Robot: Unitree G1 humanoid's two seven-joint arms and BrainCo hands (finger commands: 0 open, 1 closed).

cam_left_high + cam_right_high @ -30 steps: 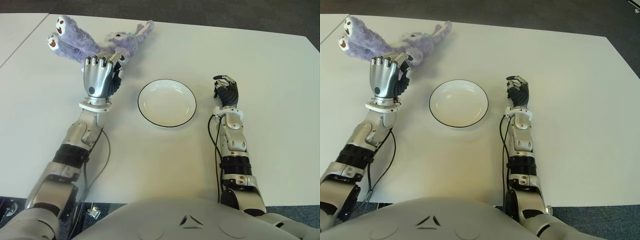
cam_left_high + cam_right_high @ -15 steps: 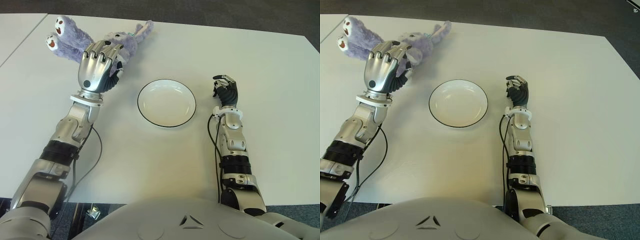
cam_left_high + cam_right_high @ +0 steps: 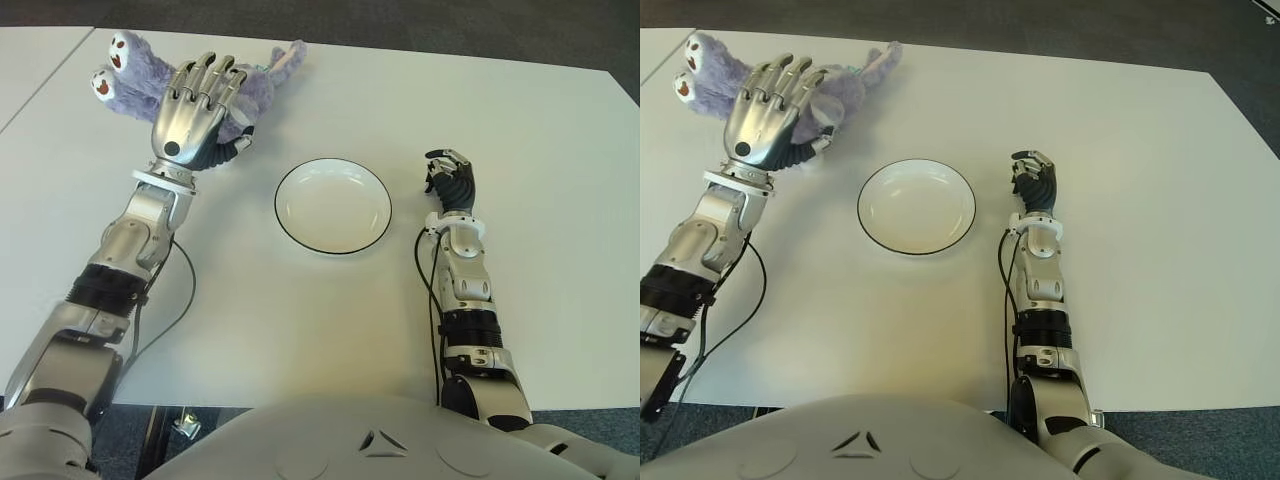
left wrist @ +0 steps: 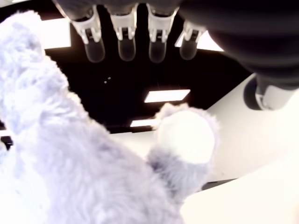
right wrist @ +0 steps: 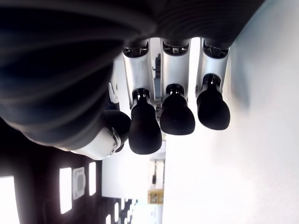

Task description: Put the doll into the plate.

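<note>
Nothing is in the plate (image 3: pixel 333 206) yet. Our left robot hand (image 3: pixel 190 105) hovers wide open right over the purple bunny doll (image 3: pixel 245 83), which lies under its fingers. Our right robot hand (image 3: pixel 452 182), curled and empty, shows beside the plate. We must grab, then carry.

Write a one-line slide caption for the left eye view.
Left hand, fingers spread, over the purple plush doll; empty white plate at table centre; right hand curled beside it.
</note>
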